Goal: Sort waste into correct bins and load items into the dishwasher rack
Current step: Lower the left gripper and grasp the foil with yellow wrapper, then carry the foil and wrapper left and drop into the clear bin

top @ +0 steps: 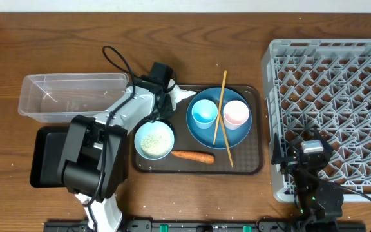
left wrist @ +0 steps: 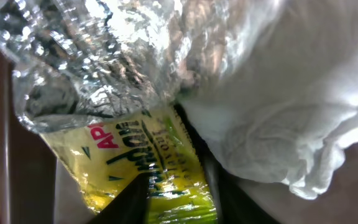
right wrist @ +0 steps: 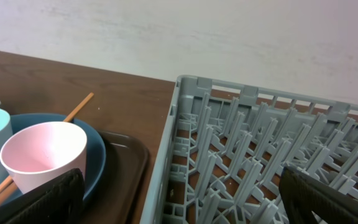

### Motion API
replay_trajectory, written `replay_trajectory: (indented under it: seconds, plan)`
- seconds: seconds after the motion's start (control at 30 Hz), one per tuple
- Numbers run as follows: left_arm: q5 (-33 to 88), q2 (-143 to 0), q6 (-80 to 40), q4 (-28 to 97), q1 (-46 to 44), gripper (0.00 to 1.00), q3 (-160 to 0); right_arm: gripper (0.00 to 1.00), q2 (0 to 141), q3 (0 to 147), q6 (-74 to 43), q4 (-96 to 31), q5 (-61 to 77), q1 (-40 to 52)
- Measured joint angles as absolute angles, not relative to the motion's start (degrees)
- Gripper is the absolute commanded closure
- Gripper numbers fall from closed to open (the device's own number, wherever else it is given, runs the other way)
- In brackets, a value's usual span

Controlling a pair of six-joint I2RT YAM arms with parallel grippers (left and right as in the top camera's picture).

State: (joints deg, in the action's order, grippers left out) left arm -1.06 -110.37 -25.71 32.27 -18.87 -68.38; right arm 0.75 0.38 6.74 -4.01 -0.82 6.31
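Left tool (top: pixel 171 96) jaws around crumpled white-silver wrapper with green-yellow label (top: pixel 185 95), back-left corner of dark brown serving tray (top: pixel 250 169); actual grip: cannot tell. Right tool (right wrist: pixel 182 196) wide open, empty, over front-left corner of light grey plastic dishwasher rack (top: pixel 340 64)

A dark brown serving tray (top: pixel 250 161) lay mid-worktop (top: pixel 205 38), carrying a blue plate (top: pixel 200 135) with a light blue cup (top: pixel 204 111) and a white-pink cup (top: pixel 236 113) side by side on it, two chopsticks (top: pixel 219 109) running between the cups, and, nearer the robot, a small bowl (top: pixel 138 138) of rice (top: pixel 154 142) and a carrot (top: pixel 192 155). The left gripper (top: pixel 167 96) was down at the crumpled wrapper (top: pixel 184 96) on the tray's far left corner, with the clear tub (top: pixel 73 95) and black tray (top: pixel 44 161) off to the left. The grey rack (top: pixel 330 77) stood at the right, the right arm (top: pixel 311 174) over its near left corner.
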Motion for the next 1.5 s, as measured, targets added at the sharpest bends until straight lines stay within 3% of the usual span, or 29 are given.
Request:
replay_trajectory:
  seconds: [0.13, 0.5, 0.73, 1.1, 1.5]
  plan:
    - [-0.78, -110.37, -25.39, 32.10, -18.87, 0.94, -68.38, 0.01, 0.75, 0.38, 6.74, -4.01, -0.80, 6.31]
    - [-0.78, -108.01, -25.43, 34.63, -18.87, 0.94, -68.60, 0.01, 0.75, 0.38, 6.74, -3.99, -0.82, 6.31]
    - [-1.61, -95.53, -25.43, 34.48, -18.87, 0.94, -68.60, 0.01, 0.75, 0.38, 6.74, -4.01, -0.82, 6.31]
    - [-14.76, -86.89, -28.03, 34.50, -18.33, 0.94, -68.60, 0.01, 0.75, 0.38, 6.74, -4.01, -0.82, 6.31]
    - [-21.06, -86.91, -36.73, 35.46, -7.31, 0.94, -68.36, 0.01, 0.75, 0.38, 6.74, -4.01, -0.82, 6.31]
